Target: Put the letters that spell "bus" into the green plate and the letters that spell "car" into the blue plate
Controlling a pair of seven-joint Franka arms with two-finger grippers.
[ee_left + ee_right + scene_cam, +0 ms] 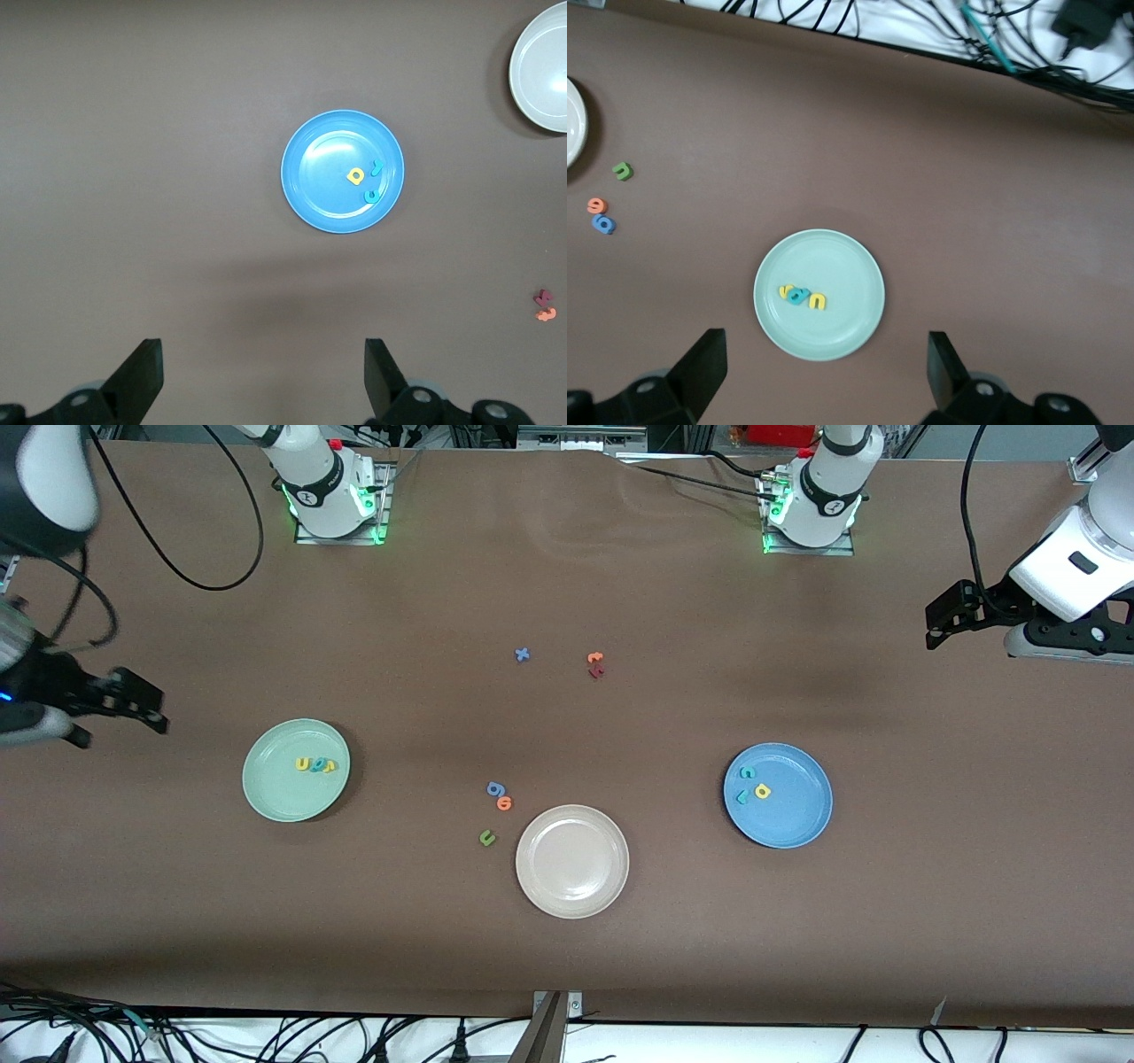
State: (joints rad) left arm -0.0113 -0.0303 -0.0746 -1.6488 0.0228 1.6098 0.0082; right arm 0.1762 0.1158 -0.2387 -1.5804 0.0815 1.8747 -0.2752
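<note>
The green plate [283, 797] [833, 329] lies toward the right arm's end and holds a yellow u [303, 763] [818, 301], teal b [316, 765] [799, 296] and yellow s [329, 765] [786, 289]. On the blue plate [797, 819] [319, 177], toward the left arm's end, lie a teal c [747, 772] [373, 196], teal r [742, 797] [378, 166] and yellow a [763, 790] [355, 175]. My right gripper [151, 708] [826, 343] hangs open and empty, high beside the green plate. My left gripper [935, 627] [263, 354] is open and empty, up beside the blue plate.
A beige plate [572, 886] sits mid-table, nearest the front camera. Beside it lie a blue g [496, 788], an orange letter [505, 803] and a green u [486, 837]. Farther back are a blue x [523, 654], an orange t [594, 658] and a dark red letter [596, 671].
</note>
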